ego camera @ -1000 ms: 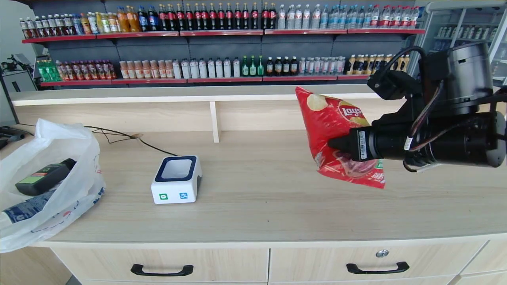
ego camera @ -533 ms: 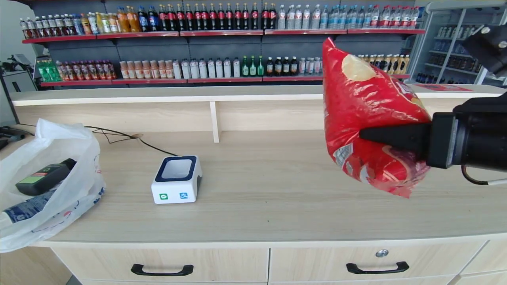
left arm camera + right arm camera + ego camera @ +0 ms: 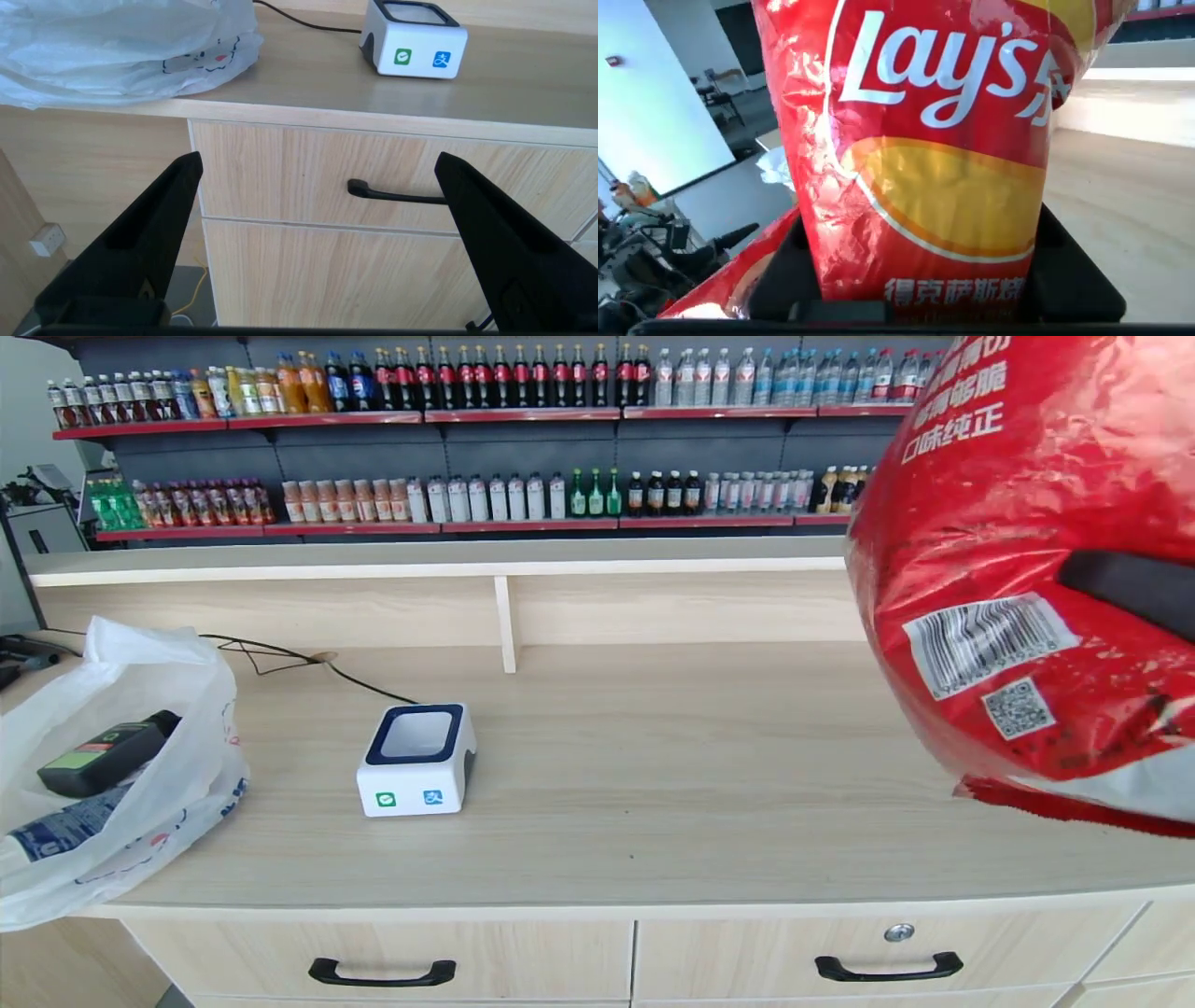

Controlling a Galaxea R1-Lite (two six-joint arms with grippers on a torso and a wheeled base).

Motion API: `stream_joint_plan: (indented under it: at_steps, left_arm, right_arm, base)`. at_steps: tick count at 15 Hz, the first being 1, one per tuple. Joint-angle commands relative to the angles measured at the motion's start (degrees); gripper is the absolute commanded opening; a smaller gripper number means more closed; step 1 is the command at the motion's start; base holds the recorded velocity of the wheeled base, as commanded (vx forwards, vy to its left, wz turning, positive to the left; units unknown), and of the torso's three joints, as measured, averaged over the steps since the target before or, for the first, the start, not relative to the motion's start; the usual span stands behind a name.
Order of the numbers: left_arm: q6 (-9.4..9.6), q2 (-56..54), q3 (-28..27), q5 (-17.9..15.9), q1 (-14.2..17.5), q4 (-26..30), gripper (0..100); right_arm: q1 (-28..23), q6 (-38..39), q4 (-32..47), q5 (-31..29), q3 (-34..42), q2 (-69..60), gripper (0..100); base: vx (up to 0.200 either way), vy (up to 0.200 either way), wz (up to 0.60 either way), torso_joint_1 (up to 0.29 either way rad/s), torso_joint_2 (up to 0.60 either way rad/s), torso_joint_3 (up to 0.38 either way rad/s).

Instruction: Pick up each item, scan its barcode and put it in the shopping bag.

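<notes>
While the right fingers (image 3: pixel 1134 586) pinch the red chip bag (image 3: pixel 1008 504) from both sides, holding it high over the right end of the surface (image 3: pixel 653 784) with its barcode (image 3: pixel 990 642) turned to the head camera, the left fingers (image 3: pixel 140 247) hang spread and empty before the drawer front (image 3: pixel 308 168). Farther off the scanner (image 3: pixel 417 759) sits on the surface, the shopping bag (image 3: pixel 140 691) lies at its left end, and stocked shelves (image 3: pixel 523 415) stand behind.
</notes>
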Motion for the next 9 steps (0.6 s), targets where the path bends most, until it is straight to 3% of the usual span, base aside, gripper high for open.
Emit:
stream_joint_plan:
  at_steps: [1, 3, 6, 9]
  left_arm:
    - [-0.02, 0.0, 0.0, 0.0, 0.0, 0.0, 100]
    - [-0.02, 0.0, 0.0, 0.0, 0.1, 0.0, 100]
    - [-0.02, 0.0, 0.0, 0.0, 0.1, 0.0, 100]
    - [-0.02, 0.0, 0.0, 0.0, 0.0, 0.0, 100]
  right_arm:
    - [0.1, 8.6, -6.3, 1.0, 4.5, 0.6, 0]
    - [0.9, 13.6, -13.7, 2.2, 7.8, 1.2, 0]
    - [5.2, 15.0, -30.8, 2.6, 15.2, 6.2, 0]
    - [6.2, 15.1, -39.1, 2.6, 19.0, 10.8, 0]
  base:
    - [0.000, 0.000, 0.00, 0.000, 0.00, 0.000]
    - [0.000, 0.000, 0.00, 0.000, 0.00, 0.000]
    - [0.000, 0.000, 0.00, 0.000, 0.00, 0.000]
    - [0.000, 0.000, 0.00, 0.000, 0.00, 0.000]
